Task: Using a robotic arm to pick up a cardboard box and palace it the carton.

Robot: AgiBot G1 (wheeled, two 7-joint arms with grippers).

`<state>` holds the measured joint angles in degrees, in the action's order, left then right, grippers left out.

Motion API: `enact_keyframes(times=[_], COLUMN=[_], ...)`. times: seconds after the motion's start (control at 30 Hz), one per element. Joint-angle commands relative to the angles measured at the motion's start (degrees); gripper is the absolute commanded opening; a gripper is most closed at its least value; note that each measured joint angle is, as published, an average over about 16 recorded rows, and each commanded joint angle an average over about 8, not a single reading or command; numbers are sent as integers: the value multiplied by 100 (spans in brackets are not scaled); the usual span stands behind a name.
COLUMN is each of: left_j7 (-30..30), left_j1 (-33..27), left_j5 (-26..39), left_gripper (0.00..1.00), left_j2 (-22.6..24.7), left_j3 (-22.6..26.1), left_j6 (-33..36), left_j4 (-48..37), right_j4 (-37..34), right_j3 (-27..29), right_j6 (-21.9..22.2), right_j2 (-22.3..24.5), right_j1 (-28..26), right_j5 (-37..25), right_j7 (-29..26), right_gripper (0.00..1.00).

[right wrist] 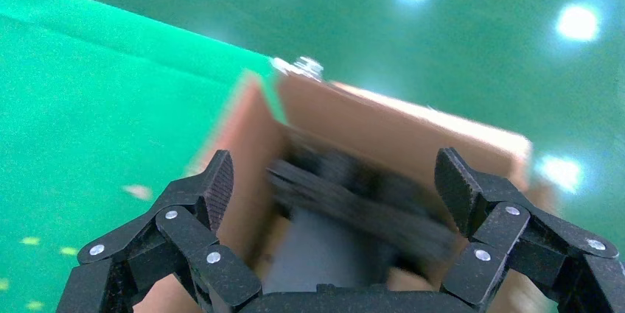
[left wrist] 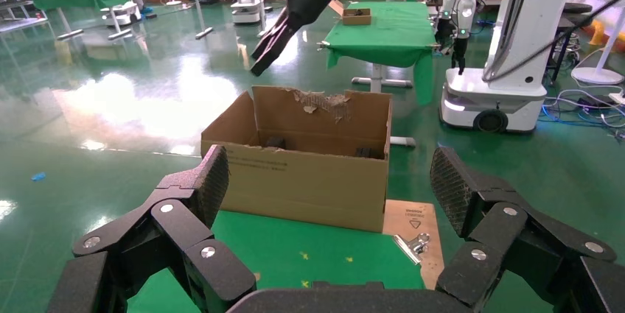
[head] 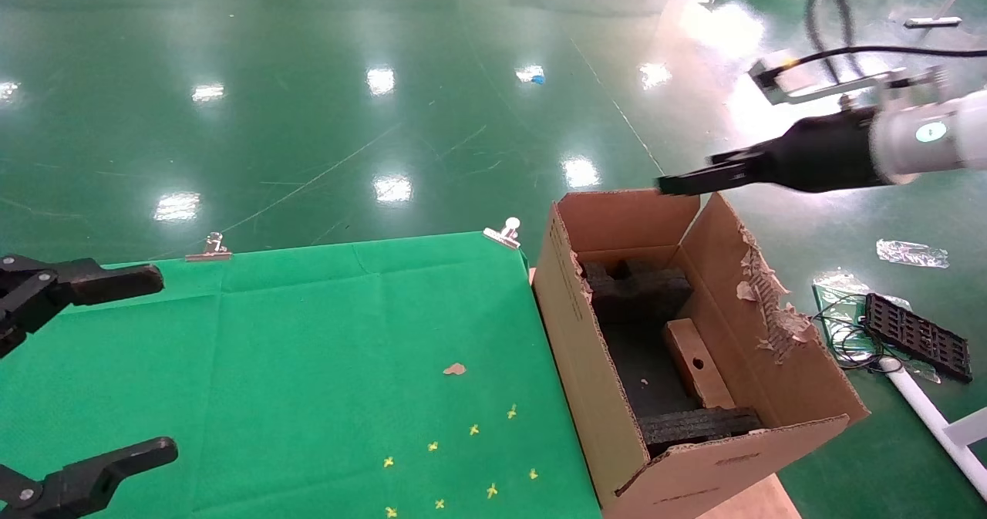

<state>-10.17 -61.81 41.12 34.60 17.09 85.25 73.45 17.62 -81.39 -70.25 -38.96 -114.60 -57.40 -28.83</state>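
Your right gripper (head: 678, 183) is hanging spread wide and gripping nothing, its pads (right wrist: 217, 184) parted in the wrist view, at the end of the robotic arm (head: 917, 141). It is hovering just above the far rim of the carton (head: 609, 380). Below and nearer you than the gripper, the cardboard box (head: 698, 365) is already lying inside the carton, leaning along the wall under the torn flap (head: 767, 303), between the black foam pads (head: 640, 291).

The risk, as you are pulling clear, is the fingers snagging that far rim or the ragged flap and dragging the carton, which is sitting partly off the green table (head: 308, 349).

Your left gripper (head: 116, 365) is parked well apart, over the table's near corner, also wide and holding nothing.
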Motion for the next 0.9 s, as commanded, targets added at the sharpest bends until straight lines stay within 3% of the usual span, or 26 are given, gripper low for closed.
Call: enact_keyframes(times=[0.03,0.9], left_j7=[1,5], left_j1=[-1,-3], left_j5=[0,-5], left_gripper=[100,100], left_j2=[0,-3], left_j3=[1,9], left_j6=[0,-2], left_j4=[-1,-2], right_j4=[203,2972], right_j3=[237,3471], right_j6=[-56,-820], right_j2=[14,209], right_j1=[193,2816], right_j5=[56,825], right_j7=[66,960], right_gripper=[100,100])
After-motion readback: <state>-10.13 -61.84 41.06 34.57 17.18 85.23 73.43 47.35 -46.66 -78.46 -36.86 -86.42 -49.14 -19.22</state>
